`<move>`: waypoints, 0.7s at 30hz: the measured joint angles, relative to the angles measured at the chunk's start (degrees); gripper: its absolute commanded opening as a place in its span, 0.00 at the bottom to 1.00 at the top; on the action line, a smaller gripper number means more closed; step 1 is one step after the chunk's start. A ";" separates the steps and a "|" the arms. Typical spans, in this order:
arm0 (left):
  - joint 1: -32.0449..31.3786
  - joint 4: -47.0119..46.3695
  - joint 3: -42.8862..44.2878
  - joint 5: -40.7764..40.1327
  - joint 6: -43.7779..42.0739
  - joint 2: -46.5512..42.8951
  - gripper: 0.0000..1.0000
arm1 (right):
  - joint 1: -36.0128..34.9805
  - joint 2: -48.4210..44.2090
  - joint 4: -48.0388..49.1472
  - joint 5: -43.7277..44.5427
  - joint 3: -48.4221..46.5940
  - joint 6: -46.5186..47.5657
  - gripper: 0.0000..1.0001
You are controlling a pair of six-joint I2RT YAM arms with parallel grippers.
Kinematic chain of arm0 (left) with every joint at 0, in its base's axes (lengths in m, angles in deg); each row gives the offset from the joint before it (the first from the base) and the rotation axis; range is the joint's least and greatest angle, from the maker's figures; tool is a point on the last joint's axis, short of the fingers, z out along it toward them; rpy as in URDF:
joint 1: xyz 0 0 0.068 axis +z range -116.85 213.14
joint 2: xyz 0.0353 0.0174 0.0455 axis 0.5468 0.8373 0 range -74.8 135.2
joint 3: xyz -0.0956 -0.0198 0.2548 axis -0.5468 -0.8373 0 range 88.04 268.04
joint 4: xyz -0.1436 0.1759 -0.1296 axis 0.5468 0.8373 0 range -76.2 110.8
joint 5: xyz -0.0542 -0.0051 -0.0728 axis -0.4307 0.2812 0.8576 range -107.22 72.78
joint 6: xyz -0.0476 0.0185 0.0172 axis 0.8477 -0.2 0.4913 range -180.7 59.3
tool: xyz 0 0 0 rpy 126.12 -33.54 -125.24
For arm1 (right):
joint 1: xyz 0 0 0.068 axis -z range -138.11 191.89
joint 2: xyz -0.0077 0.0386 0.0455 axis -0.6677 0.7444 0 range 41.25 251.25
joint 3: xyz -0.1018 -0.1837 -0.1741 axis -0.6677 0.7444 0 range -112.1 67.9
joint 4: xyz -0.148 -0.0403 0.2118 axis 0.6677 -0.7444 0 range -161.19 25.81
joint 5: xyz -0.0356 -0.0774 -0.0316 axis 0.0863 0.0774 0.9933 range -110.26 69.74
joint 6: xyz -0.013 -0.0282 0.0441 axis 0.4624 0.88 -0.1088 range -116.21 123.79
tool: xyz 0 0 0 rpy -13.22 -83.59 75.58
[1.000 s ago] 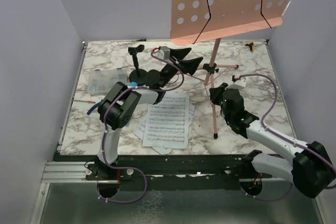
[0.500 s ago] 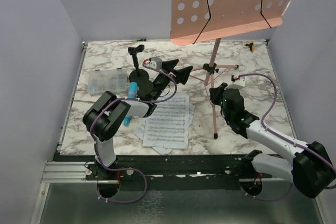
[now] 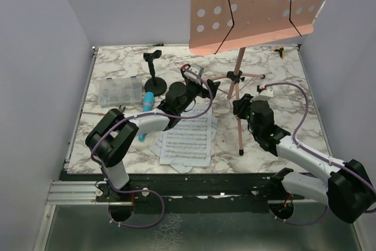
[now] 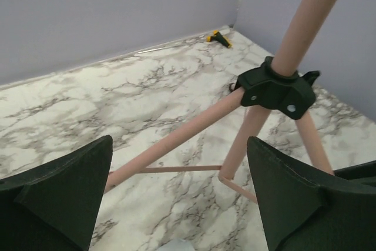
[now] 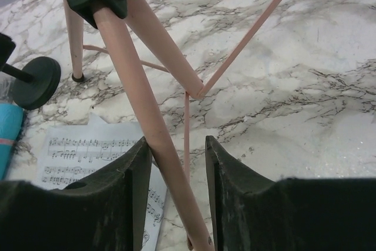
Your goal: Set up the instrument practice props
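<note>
The stand (image 3: 239,80) is upright right of centre, one leg (image 5: 136,63) between the narrowly parted right jaws, grip impossible to tell, left jaws wide apart facing its hub (image 4: 276,91), on a marbled tabletop (image 3: 296,119) within grey walls (image 3: 117,10).

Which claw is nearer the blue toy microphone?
Left. The left claw is open, right of the blue toy microphone, near the hub of the music stand; the right claw lies farther right, straddling one of its legs.
</note>
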 measured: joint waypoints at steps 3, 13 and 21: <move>-0.20 4.79 2.82 -1.29 -3.89 0.17 0.95 | 0.00 -0.02 0.00 -1.09 0.00 0.72 0.47; -0.35 15.15 11.78 -2.67 -12.98 6.75 0.90 | 0.00 1.53 -0.83 -4.55 -0.07 3.10 0.49; -0.35 17.46 14.84 -2.36 -15.78 10.58 0.78 | 0.00 1.75 -1.09 -5.73 -0.07 4.13 0.48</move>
